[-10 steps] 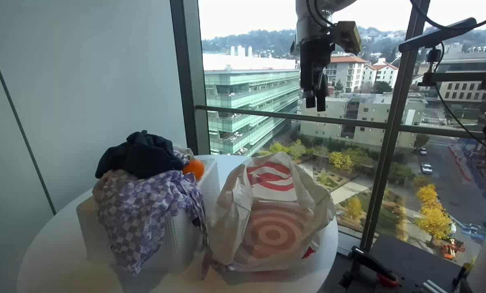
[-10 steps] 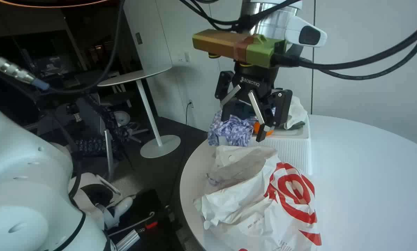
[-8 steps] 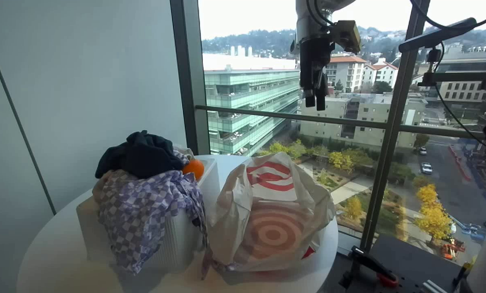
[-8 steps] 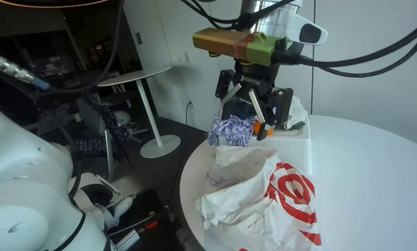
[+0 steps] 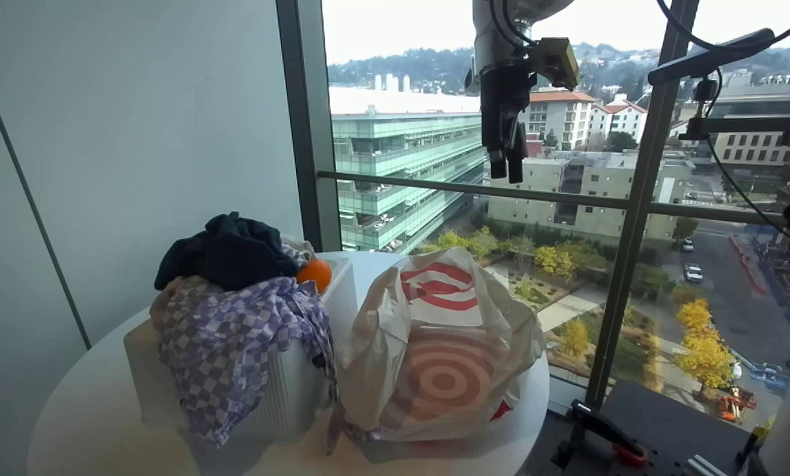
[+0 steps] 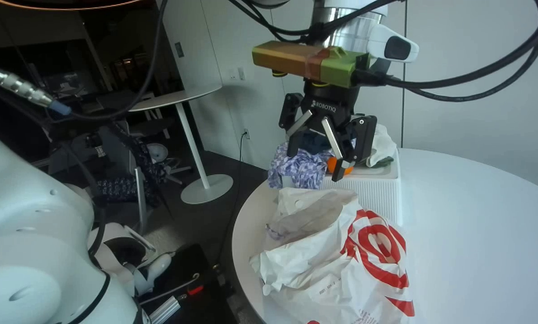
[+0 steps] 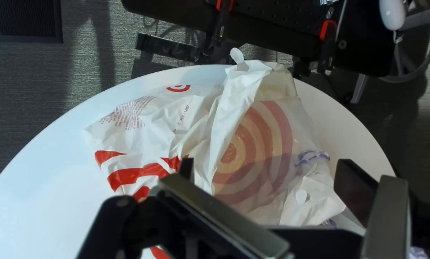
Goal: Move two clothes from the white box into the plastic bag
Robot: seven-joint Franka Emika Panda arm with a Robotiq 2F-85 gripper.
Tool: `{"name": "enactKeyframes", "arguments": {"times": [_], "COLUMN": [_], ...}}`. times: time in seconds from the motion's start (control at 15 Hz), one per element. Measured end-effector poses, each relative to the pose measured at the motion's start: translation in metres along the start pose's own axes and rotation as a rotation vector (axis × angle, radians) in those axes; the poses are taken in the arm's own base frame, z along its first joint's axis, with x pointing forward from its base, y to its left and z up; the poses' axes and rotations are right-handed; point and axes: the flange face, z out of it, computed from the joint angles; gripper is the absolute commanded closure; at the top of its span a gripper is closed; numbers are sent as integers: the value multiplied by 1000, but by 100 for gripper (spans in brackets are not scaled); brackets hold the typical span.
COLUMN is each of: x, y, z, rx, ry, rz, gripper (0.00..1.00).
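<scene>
The black gripper (image 6: 315,161) is held pointing down, its jaws spread wide with only air between them. Below it, in the wrist view, a whitish, red-ringed plastic bag (image 7: 223,122) is seen, its mouth gaping. Just beside the bag, a white box (image 6: 379,193) is heaped full: a dark garment (image 5: 226,254) is piled on top, a purple-and-white checked garment (image 5: 236,337) is draped over the side, and an orange item (image 5: 315,273) is seen by the rim. Both are supported by a round white table (image 6: 467,234) beside a tall window (image 5: 461,187).
</scene>
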Motion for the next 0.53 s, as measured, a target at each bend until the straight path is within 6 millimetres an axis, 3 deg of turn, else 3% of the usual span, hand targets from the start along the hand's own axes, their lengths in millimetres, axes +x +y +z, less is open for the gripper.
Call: {"name": "enactKeyframes", "arguments": {"times": [0.27, 0.53], "x": [79, 163], "y": [-42, -107], "z": [22, 19], "rx": [-102, -272], "ry": [-15, 36], "rz": [-98, -133], "gripper": [0, 0]}}
